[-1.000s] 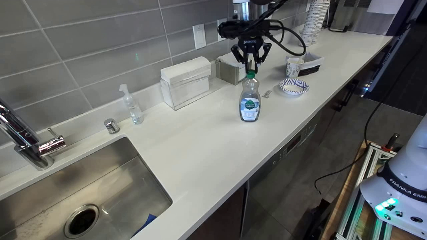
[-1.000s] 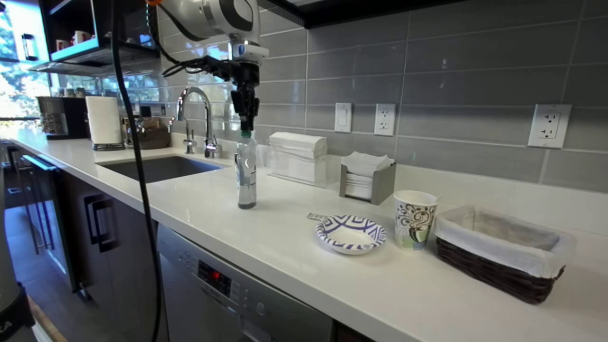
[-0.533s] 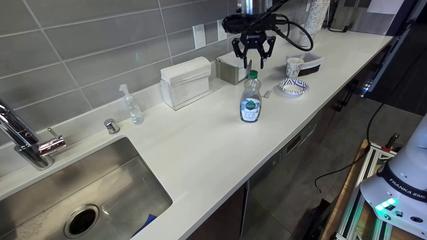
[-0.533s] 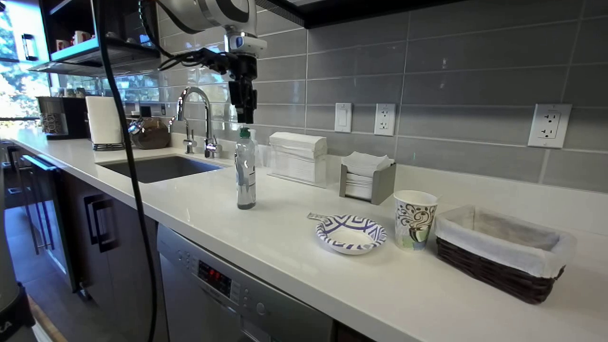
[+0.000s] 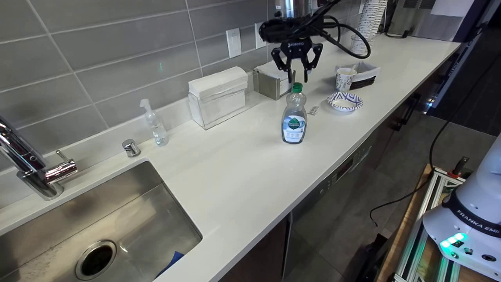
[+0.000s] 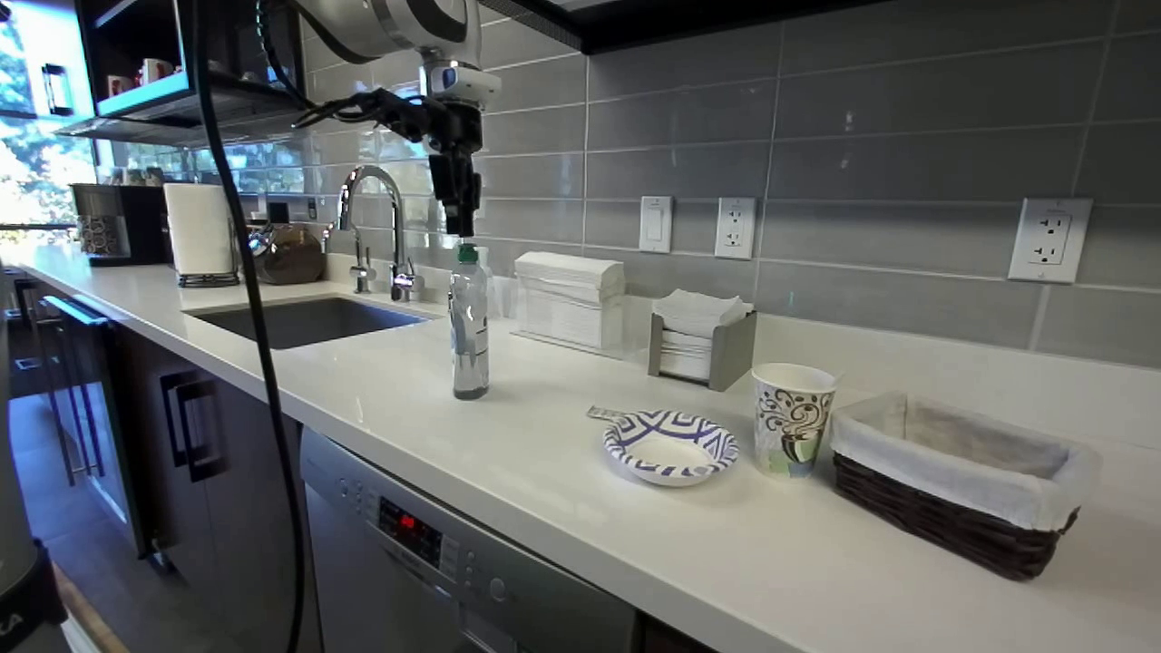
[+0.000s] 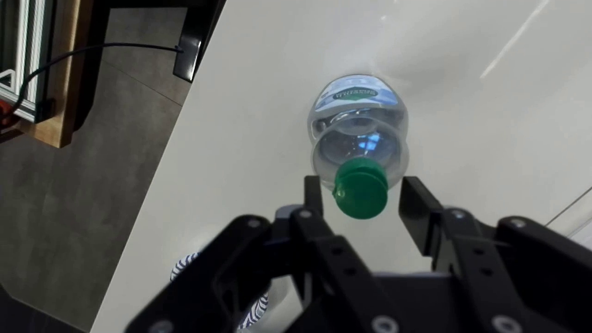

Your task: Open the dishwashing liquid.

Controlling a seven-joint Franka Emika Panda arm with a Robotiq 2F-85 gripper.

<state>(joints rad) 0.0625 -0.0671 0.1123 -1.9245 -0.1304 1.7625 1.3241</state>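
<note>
The dishwashing liquid is a clear bottle with a white-and-blue label and a green cap. It stands upright on the counter in both exterior views. In the wrist view I look down on its shoulder. The cap is on the bottle. My gripper is part open and points down, just above the cap. In the wrist view the gripper shows the cap between its fingertips, with a gap on each side. The gripper holds nothing.
A paper towel holder and a napkin box stand along the wall. A patterned bowl, a paper cup and a lined basket stand farther along. A pump bottle is by the sink.
A second ago my fingers were close together at the cap's top. They opened and rose off it. Since then the gripper has shifted slightly and the fingers are slightly closer. The bottle stays standing.
</note>
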